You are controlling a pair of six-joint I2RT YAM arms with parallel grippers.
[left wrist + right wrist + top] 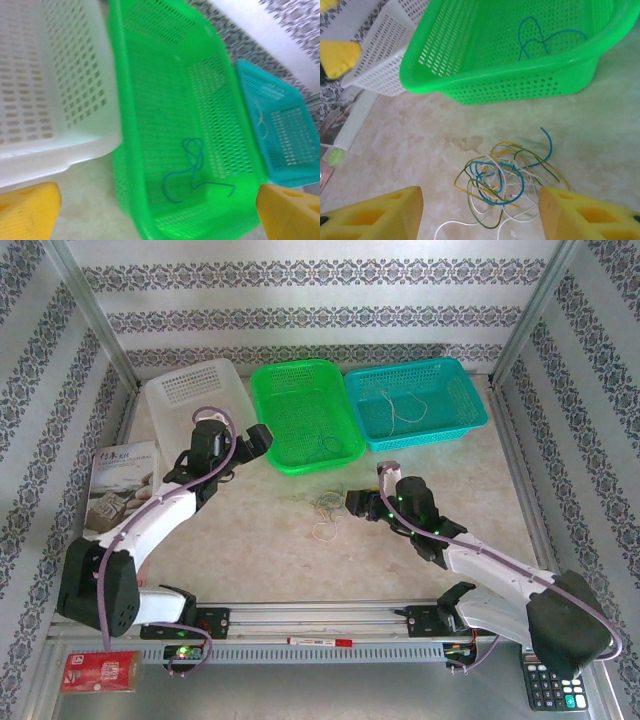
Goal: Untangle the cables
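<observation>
My right gripper (479, 200) hangs open over the tangled cables (500, 182), holding nothing. If I grab the whole clump, the knot could pull tighter.

Partly legible text on the box or book at the left

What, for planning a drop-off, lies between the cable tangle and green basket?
Bare tabletop, per the right wrist view, separates the cable tangle from the green basket.

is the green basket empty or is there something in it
Not empty: a thin blue cable lies curled on the green basket's floor.
</observation>
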